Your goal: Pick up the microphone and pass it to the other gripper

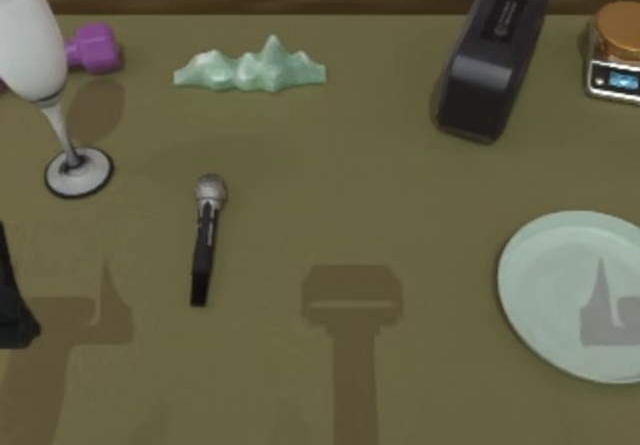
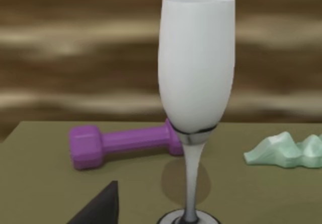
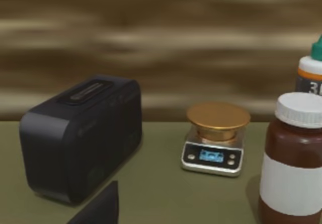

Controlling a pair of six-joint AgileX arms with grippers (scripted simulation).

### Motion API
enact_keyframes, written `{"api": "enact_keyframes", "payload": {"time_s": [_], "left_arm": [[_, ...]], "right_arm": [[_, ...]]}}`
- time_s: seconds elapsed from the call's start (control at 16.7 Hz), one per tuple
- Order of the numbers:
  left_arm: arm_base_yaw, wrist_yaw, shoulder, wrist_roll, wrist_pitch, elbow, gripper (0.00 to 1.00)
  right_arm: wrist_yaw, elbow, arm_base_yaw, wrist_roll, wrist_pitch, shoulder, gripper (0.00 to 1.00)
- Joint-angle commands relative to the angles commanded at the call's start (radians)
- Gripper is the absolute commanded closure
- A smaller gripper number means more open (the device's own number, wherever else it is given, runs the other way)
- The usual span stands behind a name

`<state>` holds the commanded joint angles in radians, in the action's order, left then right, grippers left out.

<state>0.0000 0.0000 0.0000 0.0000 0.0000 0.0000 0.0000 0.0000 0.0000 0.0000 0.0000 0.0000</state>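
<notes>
The microphone lies flat on the olive table, left of centre, its silver mesh head toward the far side and its black handle toward the near edge. Nothing touches it. My left gripper shows as a black shape at the table's left edge, well to the left of the handle; the left wrist view catches only a dark tip of it. The other gripper, on my right arm, is outside the top view, and only its dark tip shows in the right wrist view. The microphone appears in neither wrist view.
A tall white wine glass and a purple dumbbell stand at the far left, a mint ridged piece behind the microphone. Far right: black box device, small scale, pale plate, brown bottle.
</notes>
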Motion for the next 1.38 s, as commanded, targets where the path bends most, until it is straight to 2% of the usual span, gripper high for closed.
{"api": "enact_keyframes", "payload": {"time_s": [0.24,0.48,0.72,1.14,1.38], "left_arm": [[-0.009,0.000,0.031,-0.009,-0.019,0.030,0.00],[-0.056,-0.006,0.220,-0.056,-0.126,0.205,0.00],[-0.128,-0.018,0.578,-0.127,-0.301,0.465,0.00],[-0.275,-0.034,1.372,-0.259,-0.664,0.956,0.00],[-0.349,-0.039,1.703,-0.323,-0.829,1.201,0.00]], "right_arm": [[0.000,0.000,0.000,0.000,0.000,0.000,0.00],[0.000,0.000,0.000,0.000,0.000,0.000,0.00],[0.000,0.000,0.000,0.000,0.000,0.000,0.00],[0.000,0.000,0.000,0.000,0.000,0.000,0.00],[0.000,0.000,0.000,0.000,0.000,0.000,0.00]]}}
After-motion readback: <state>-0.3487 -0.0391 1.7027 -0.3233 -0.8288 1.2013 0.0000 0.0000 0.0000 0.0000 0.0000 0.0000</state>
